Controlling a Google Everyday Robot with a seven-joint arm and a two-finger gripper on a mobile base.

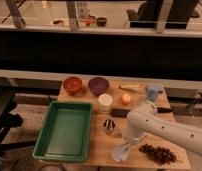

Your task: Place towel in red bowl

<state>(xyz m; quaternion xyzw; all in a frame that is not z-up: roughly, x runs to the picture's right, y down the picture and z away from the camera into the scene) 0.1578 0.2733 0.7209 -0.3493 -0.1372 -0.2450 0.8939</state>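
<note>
The red bowl (72,85) stands at the back left of the wooden table (101,145). The light blue towel (121,153) is bunched at the table's front edge, with its top drawn up into my gripper (127,142). The gripper points down at the end of the white arm (159,126), which comes in from the lower right. It is shut on the towel's top. The towel's lower part still touches or hangs just above the wood. The bowl is far to the back left of the gripper.
A green tray (64,130) fills the left side. A purple bowl (98,85), a white cup (105,101), an orange (126,98), a small metal cup (109,126), a dark bar (119,112), a blue object (154,91) and grapes (158,153) are on the table.
</note>
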